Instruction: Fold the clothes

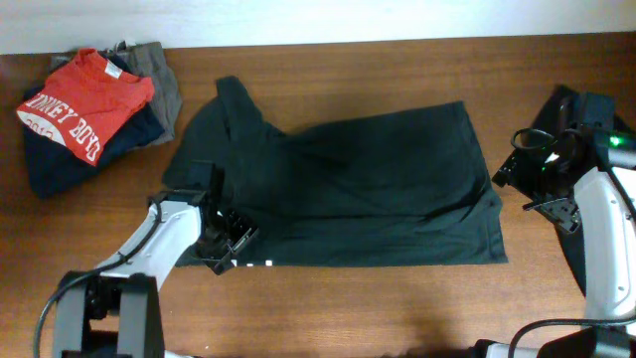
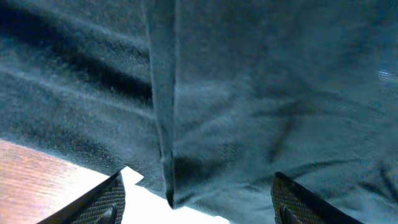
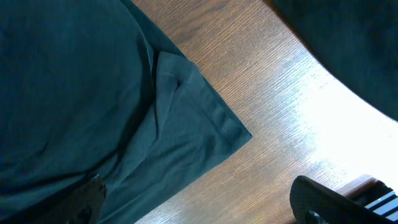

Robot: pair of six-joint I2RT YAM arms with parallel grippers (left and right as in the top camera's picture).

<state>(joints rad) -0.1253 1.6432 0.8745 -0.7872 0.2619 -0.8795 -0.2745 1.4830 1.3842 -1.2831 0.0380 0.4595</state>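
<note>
Black fabric T-shirt (image 1: 368, 189) being readied on the wooden table (image 1: 397, 308).
Left tool (image 1: 234, 249) and right tool (image 3: 199, 208), both released, are being poised at opposite edges, presumably for a fold.

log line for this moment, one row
left gripper: open, at black T-shirt near-left hem | right gripper: open, by its right corner | stacked clothes: table far-left

Black T-shirt (image 1: 348, 184) spread out centrally, red-topped folded stack (image 1: 89, 109) far left
</note>
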